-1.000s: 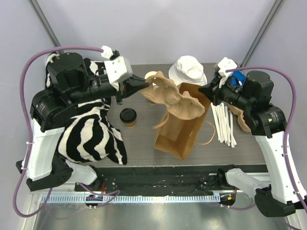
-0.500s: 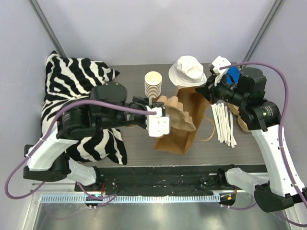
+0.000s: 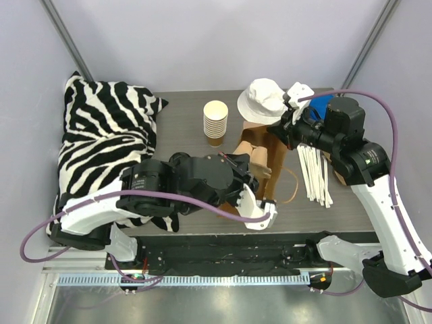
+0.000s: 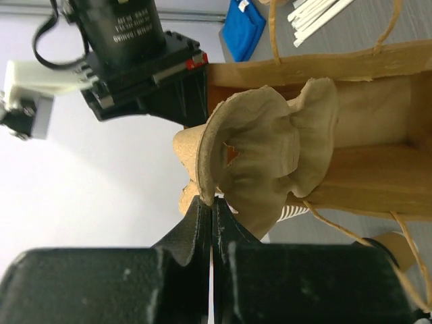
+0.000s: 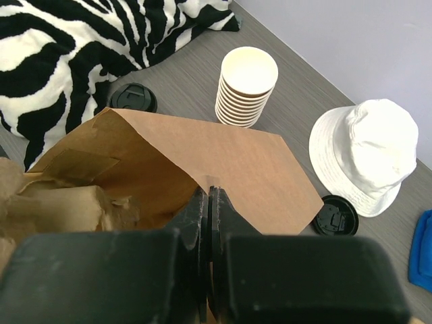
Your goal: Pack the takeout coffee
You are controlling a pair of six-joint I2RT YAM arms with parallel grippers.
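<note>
The takeout coffee is hidden under my left arm in the top view. In the right wrist view, what appears to be its black lid (image 5: 133, 98) shows beside the zebra pillow. My left gripper (image 3: 248, 169) (image 4: 212, 202) is shut on the edge of the brown pulp cup carrier (image 4: 270, 148) (image 3: 253, 152), holding it at the mouth of the brown paper bag (image 3: 273, 158) (image 4: 378, 135). My right gripper (image 3: 274, 128) (image 5: 209, 190) is shut on the bag's rim (image 5: 236, 162), holding it open.
A stack of lidless paper cups (image 3: 216, 121) (image 5: 246, 84), a white bucket hat (image 3: 264, 100) (image 5: 368, 152) with a loose black lid (image 5: 335, 214) beside it, white straws (image 3: 314, 174), a blue cloth (image 3: 324, 104), and a zebra pillow (image 3: 108, 135) lie around the bag.
My left arm has swung from the back left to the front of the bag, bringing the carrier down to its mouth and covering the coffee. My right gripper shifted slightly left with the rim.
</note>
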